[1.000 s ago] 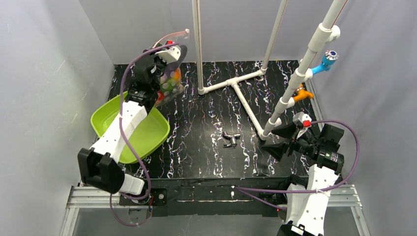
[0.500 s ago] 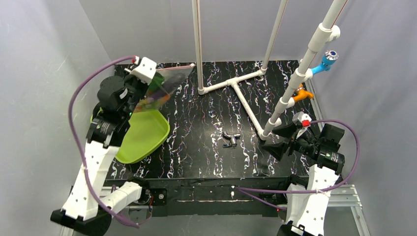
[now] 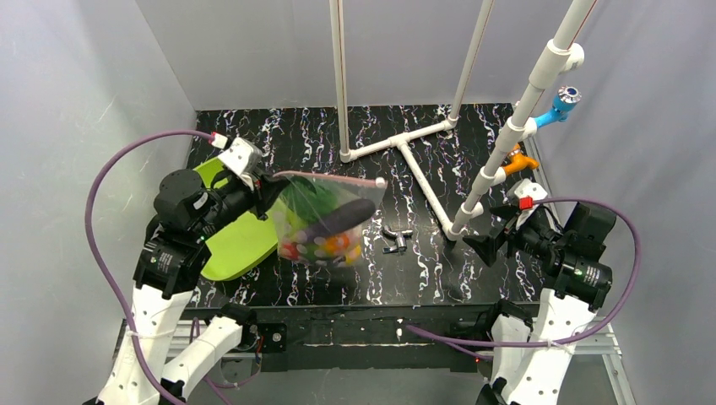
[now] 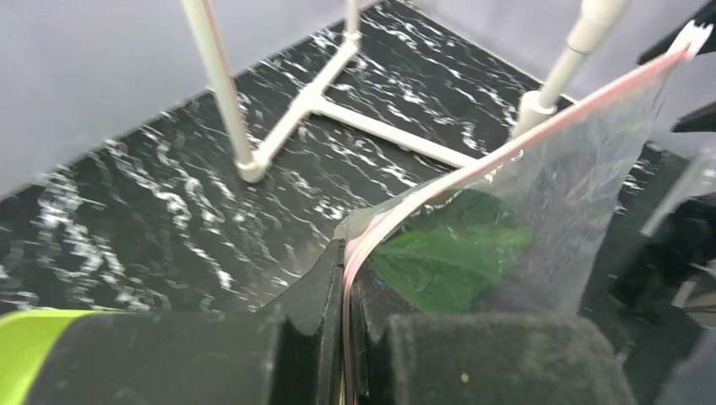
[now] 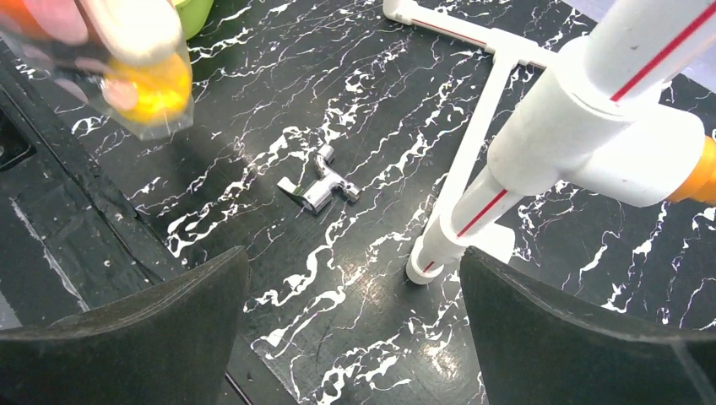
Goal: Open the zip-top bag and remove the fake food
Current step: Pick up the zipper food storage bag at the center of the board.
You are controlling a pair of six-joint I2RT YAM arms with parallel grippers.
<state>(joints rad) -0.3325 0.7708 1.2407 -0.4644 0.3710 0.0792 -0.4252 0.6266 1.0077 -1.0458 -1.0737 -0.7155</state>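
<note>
The zip-top bag (image 3: pixel 325 221) hangs above the table, just right of the green tray. My left gripper (image 3: pixel 263 191) is shut on the left end of its pink zip strip (image 4: pixel 473 169), which runs level to the right. The strip sits pinched between the black pads (image 4: pixel 325 287). Inside the bag the fake food shows: leafy green bok choy (image 4: pixel 456 261), a dark eggplant (image 3: pixel 338 218) and small coloured pieces (image 3: pixel 325 247) at the bottom. My right gripper (image 3: pixel 485 229) is open and empty at the right, well above the table (image 5: pixel 353 278). The bag's lower corner (image 5: pixel 135 76) shows in the right wrist view.
A lime-green tray (image 3: pixel 232 246) lies at the left under my left arm. A small metal fitting (image 3: pixel 395 239) rests on the black marbled table between the bag and my right gripper. A white pipe frame (image 3: pixel 422 177) and its slanted post (image 5: pixel 473 202) stand close to my right gripper.
My left arm has swung the bag from the back left, above the tray, forward and to the right. It now hangs flat-on by its strip. My right arm has shifted slightly right.
</note>
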